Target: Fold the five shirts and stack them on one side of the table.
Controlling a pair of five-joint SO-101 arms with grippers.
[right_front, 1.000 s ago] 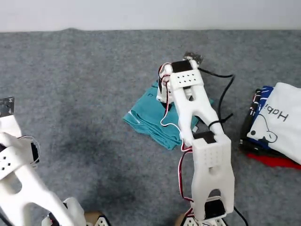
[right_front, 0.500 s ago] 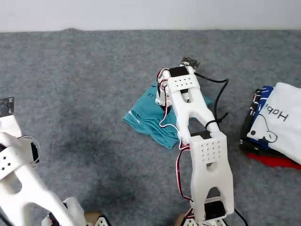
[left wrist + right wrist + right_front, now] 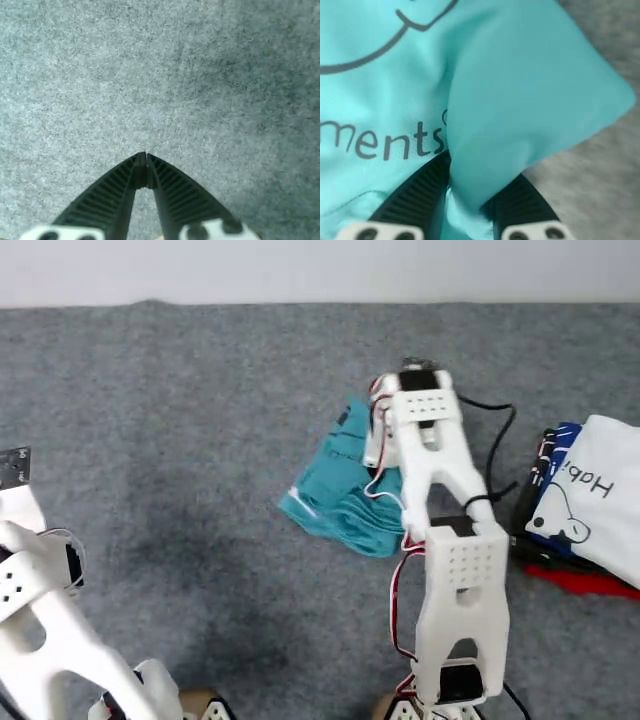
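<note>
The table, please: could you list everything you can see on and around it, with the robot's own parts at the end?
teal shirt: one, teal with dark print, mid-table, bunched in folds, partly under the right arm.
pile of shirts: one pile, white with dark print on top, over blue, black and red layers, at the table's right edge.
table cover: one, grey and carpet-like, across the whole surface.
wall: one, white, along the far edge.
left arm: one, white, at the near left corner.
left gripper: black fingers shut, above bare grey cover.
right arm: one, white with red, white and black cables, stretched over the teal shirt.
right gripper: black fingers closed on a fold of the teal shirt.
</note>
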